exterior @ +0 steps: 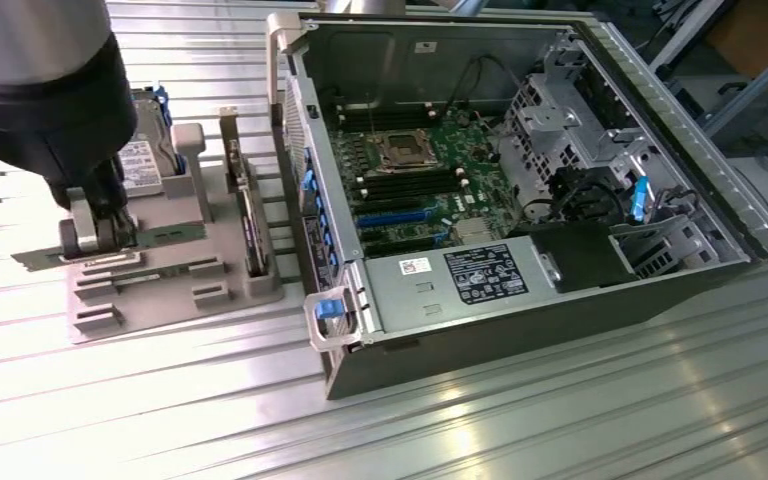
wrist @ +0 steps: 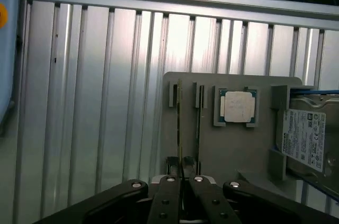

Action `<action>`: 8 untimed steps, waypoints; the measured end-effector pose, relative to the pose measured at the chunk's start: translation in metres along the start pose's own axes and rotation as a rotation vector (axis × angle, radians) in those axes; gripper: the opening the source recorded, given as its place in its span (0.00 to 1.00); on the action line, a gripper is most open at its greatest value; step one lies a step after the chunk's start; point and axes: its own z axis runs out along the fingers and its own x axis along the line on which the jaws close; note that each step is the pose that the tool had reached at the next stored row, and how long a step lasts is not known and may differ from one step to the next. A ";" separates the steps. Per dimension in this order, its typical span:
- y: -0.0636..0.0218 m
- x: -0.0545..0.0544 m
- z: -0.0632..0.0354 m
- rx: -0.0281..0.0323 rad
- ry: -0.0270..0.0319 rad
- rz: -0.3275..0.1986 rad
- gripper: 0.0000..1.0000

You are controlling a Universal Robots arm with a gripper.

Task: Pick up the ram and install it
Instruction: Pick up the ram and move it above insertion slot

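In the exterior view, the ram (exterior: 171, 233) is seen held in the gripper above a grey moulded holder (exterior: 211, 290). Its long axis runs across the holder from the exterior view's left to right, rising slightly toward the right. It is a thin green board. The gripper (exterior: 97, 248) holds it up near its middle, with the dark fingers closed on its two faces. A labelled hard drive (exterior: 144, 165) and an upright card (exterior: 244, 200) are held in the holder. To the exterior view's right, an open metal case (exterior: 491, 330) lies on its side on the ribbed aluminium worktop (exterior: 558, 420), with a green motherboard (exterior: 411, 170) exposed inside.

In the wrist view, the ram (wrist: 180, 123) is seen edge-on as a narrow line running straight away from the gripper (wrist: 181, 164), parallel to the ribs of the worktop (wrist: 95, 102). The black fingertips (wrist: 170, 163) are pressed against it from both sides. The ram is held in the air over the holder (wrist: 233, 150), whose surface is smooth and matt. A square silver CPU (wrist: 237, 106) lies flat in a recess near the ram, and the hard drive (wrist: 306, 136) is beyond it.
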 end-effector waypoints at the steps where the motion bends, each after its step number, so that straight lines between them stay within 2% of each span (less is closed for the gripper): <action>1: 0.0003 0.000 -0.0063 -0.0001 0.0001 0.000 0.12; 3: 0.0009 0.000 -0.0184 -0.0001 0.0000 0.000 0.12; 6: 0.0022 -0.001 -0.0457 -0.0001 0.0000 0.000 0.12; 8: 0.0028 -0.001 -0.0594 -0.0001 0.0000 0.000 0.12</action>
